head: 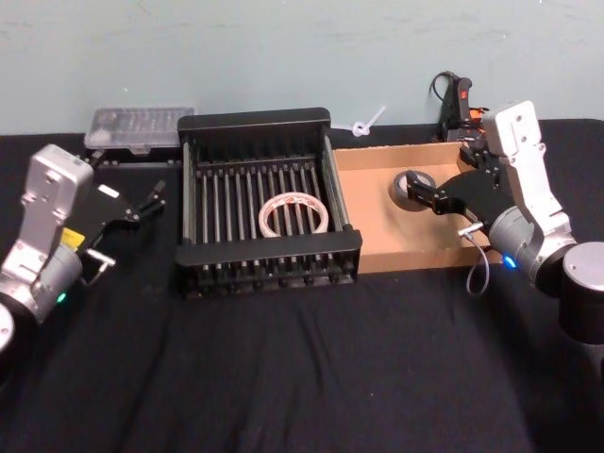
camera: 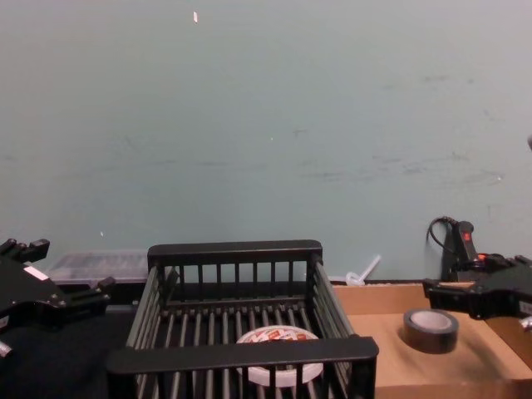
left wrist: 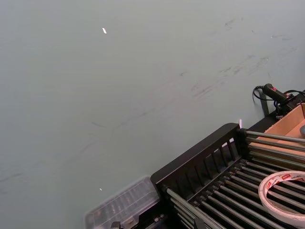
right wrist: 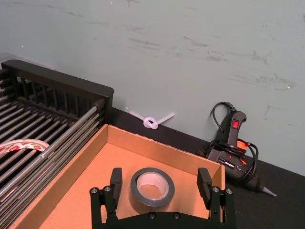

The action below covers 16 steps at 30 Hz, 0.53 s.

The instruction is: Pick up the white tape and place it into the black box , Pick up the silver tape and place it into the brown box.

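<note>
Both tapes sit boxed: white tape [head: 293, 214] flat on the black box [head: 267, 121] slats, silver tape [right wrist: 152, 186] by the brown box [head: 415, 257] far edge. Our right gripper [right wrist: 159, 189] straddles it with fingers spread, apparently releasing, while our left gripper [head: 151, 200] idles open beside the black box's left rim.

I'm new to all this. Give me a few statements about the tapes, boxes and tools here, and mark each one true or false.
1. The white tape lies in the black box. True.
2. The silver tape sits on the black cloth. False: it rests in the brown box.
3. The right tool is open, its fingers on either side of the silver tape. True.
4. The left tool grips the white tape. False: it is open, holding nothing, left of the black box.
5. The brown box stands left of the black box. False: it stands to its right.
</note>
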Available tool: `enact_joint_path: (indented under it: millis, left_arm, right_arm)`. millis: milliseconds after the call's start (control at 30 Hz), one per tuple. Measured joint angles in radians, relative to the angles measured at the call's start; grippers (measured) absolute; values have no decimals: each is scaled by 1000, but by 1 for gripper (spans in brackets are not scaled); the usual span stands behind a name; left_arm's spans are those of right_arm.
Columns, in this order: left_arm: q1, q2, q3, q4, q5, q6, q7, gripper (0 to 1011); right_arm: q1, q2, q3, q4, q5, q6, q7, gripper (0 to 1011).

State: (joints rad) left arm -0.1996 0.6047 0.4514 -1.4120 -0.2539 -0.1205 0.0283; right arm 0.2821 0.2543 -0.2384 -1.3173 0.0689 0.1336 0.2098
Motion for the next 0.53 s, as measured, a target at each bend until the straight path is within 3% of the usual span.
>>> enact_joint_path:
  millis: [533]
  left_arm:
    - [0,0,0,0,0,0,0,1001]
  right_arm:
    - [0,1,-1,-1,2,0,1,1000]
